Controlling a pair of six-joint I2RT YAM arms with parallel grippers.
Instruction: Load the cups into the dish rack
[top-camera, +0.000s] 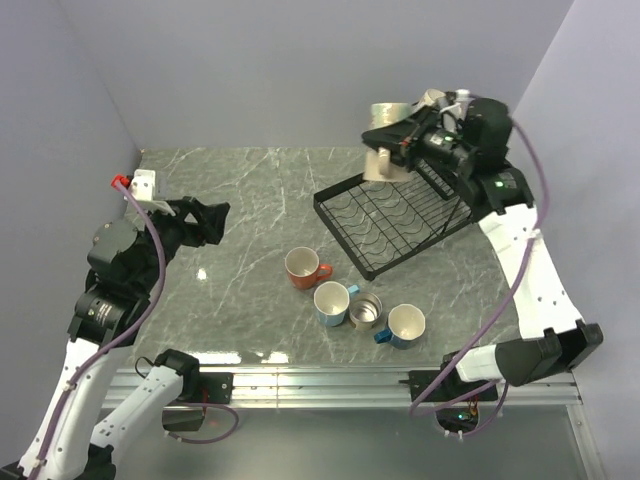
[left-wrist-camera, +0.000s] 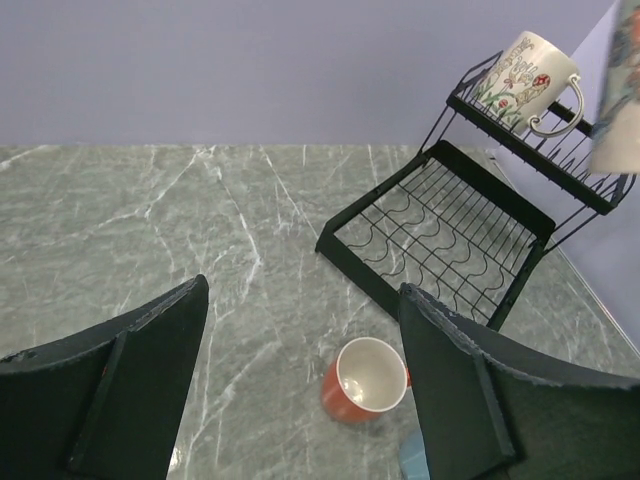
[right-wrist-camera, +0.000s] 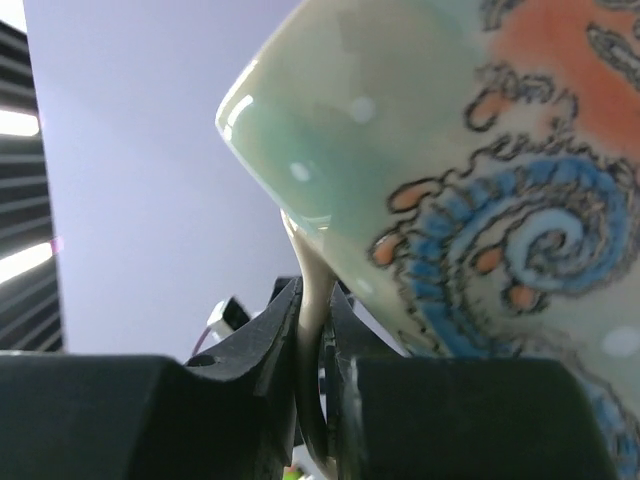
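**Cream mug held by its handle at the rack; 4 cups left on the table**

The right gripper (right-wrist-camera: 312, 335) is closed on the handle of the green-lined cream mug (right-wrist-camera: 450, 150), with the thin handle loop pinched between both jaws. The mug hangs in the air at the far end of the dish rack (top-camera: 395, 215), near the upper basket (left-wrist-camera: 520, 135). The floral mug (left-wrist-camera: 522, 72) already rests tilted in that basket. The left gripper (left-wrist-camera: 300, 390) is spread wide and holds nothing. It sits over the table (top-camera: 250, 200) at the left, well apart from every cup.

Near the rack's near edge stand the orange mug (top-camera: 303, 267), a blue mug (top-camera: 332, 302), the steel cup (top-camera: 366, 310) and a second blue mug (top-camera: 405, 324). The last 3 are touching or nearly so.

Risks:
- **Handle-only grip:** the mug may swing or slip in the jaws.
- **Tilted release:** the mug could roll off the wires or strike the floral mug.
- **Packed cups:** the 3 close cups leave little finger room, so a grab at one may shove its neighbours.

Not determinable:
- The right arm covers the upper basket in the overhead view.
- The left wrist view cuts the held mug off at its right edge.
- The right wrist view shows no rack beneath the mug, so whether it touches the wires cannot be told.
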